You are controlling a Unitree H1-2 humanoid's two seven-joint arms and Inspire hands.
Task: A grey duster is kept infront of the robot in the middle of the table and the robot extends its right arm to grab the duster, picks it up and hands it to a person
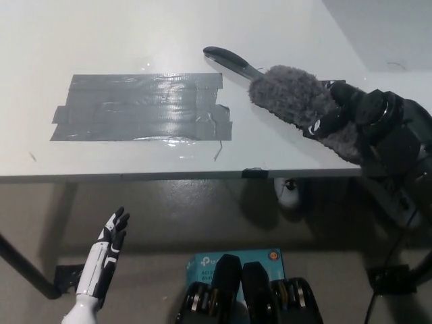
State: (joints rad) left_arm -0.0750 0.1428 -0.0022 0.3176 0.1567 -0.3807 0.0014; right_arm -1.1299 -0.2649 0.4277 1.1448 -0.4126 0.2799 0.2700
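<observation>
Grasping is the step in hand: the black right hand [351, 111] lies over the fluffy far end of the grey duster [297, 98], its fingers wrapped round the pile and clamped on it. The duster seems to rest on the table [135, 34], near the front edge; its fluffy head runs out from under the hand toward the table's middle, and beyond that its dark handle [229, 59] points away from the hand. Whether any part has left the surface cannot be told from this view.

The next move calls for a firm hold on soft pile, which may slip or compress, then a lift clear of the table and a reach toward a person. No person shows, so where to hand it over is not yet plain.

Well away from the working hand, a patch of grey tape [142, 106] is stuck to the table. The white left hand [108, 253] rests low beside the table's front, fingers apart, holding nothing.

A teal box [270, 260] on the floor carries print too small to read with certainty.
</observation>
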